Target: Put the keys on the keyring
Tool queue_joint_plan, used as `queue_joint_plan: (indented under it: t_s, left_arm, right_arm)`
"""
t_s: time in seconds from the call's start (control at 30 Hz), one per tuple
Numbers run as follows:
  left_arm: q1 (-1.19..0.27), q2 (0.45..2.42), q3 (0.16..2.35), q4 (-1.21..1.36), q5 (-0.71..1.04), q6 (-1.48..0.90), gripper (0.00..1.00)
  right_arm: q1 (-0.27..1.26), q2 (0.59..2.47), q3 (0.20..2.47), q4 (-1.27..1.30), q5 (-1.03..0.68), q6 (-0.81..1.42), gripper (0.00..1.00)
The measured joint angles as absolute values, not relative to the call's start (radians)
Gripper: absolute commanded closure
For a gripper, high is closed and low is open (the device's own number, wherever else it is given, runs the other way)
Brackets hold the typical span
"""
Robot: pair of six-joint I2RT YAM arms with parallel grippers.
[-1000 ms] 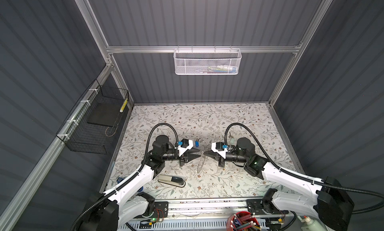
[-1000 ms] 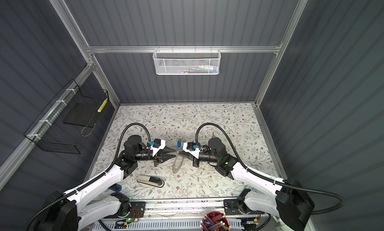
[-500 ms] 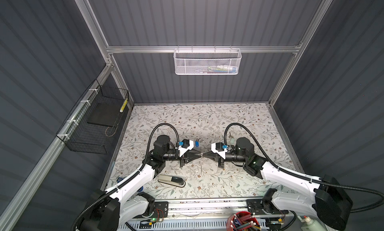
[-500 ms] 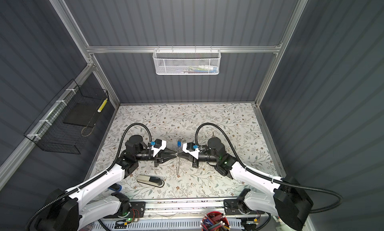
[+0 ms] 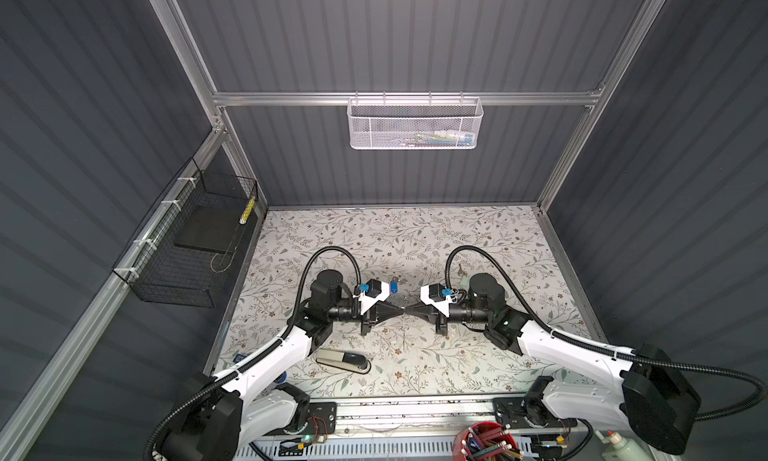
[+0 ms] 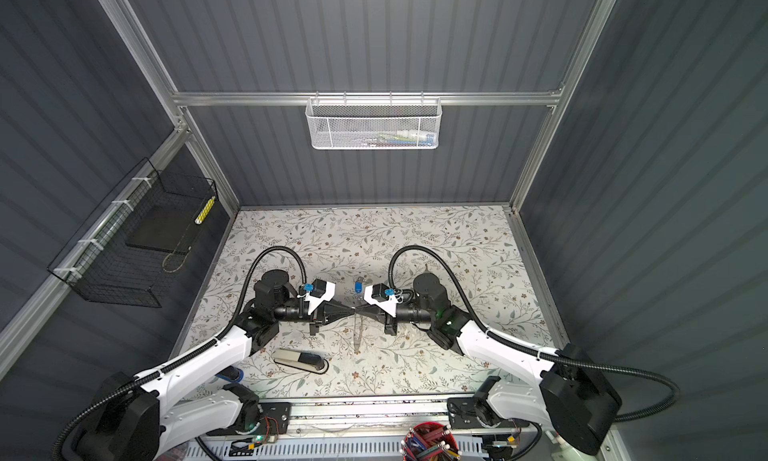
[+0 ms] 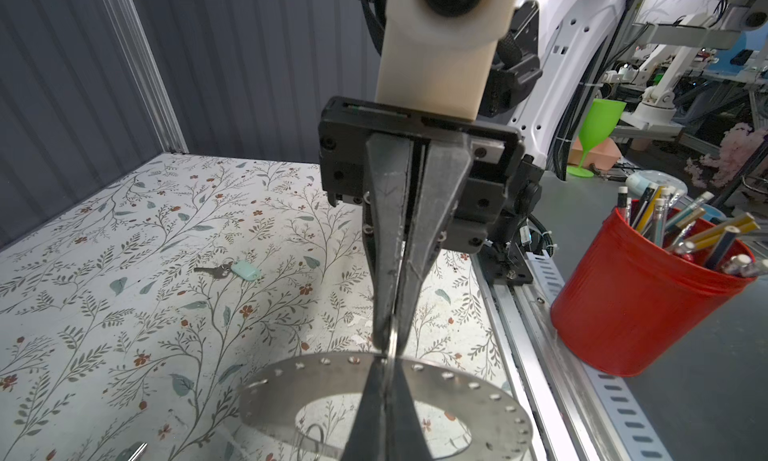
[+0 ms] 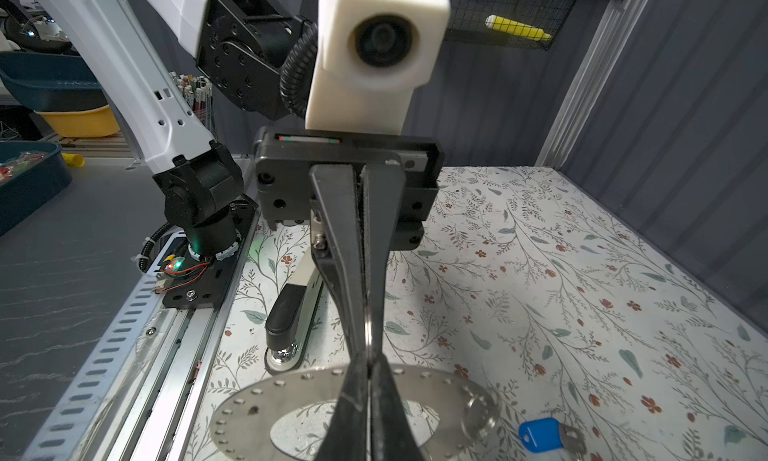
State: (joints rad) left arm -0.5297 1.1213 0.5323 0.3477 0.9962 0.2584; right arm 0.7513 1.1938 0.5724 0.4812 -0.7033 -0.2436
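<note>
While the two arms reach toward each other above the middle of the floral-patterned bench [image 5: 478, 238], the left gripper [image 5: 400, 311] and the right gripper [image 5: 411, 311] meet tip to tip. Each has its jaws pressed together on the same stretch of the rim of the keyring [image 7: 291, 380], a large, thin, flat grey metal ring with a wide central hole and tiny holes round its band. In both top views the keyring hangs below the meeting tips and is seen almost edge-on [image 6: 356, 330]; whether its lower edge touches the bench cannot be told. Both keys lie on the bench, apart from the keyring. The blue-tagged key [image 8: 540, 434], a small metal key with an oblong bright blue plastic tag, lies just behind the grippers, toward the back wall. The mint-tagged key [image 7: 246, 270], a small metal key with a pale mint-green plastic tag, lies well away on the right arm's side. A grey-and-black stapler [image 5: 343, 361] lies near the front edge beside the left arm. A red cup of pencils [image 7: 631, 305] stands off the bench in front.
</note>
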Motion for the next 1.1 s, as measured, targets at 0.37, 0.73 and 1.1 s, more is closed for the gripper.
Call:
queue_joint_plan:
  t_s: [0.37, 0.73, 1.1]
  left_arm:
    - [-0.551, 1.177, 0.768, -0.038, 0.872, 0.403, 1.00]
    - [-0.634, 1.251, 0.955, -0.403, 0.664, 0.553, 1.00]
    - [-0.745, 1.324, 1.073, -0.563, 0.506, 0.593, 1.00]
  right_arm:
    - [0.762, 1.057, 0.599, 0.210, -0.485, -0.342, 0.59]
    - [0.775, 1.023, 0.598, 0.175, -0.374, -0.348, 0.63]
    - [0.795, 1.053, 0.556, 0.269, -0.366, -0.313, 0.74]
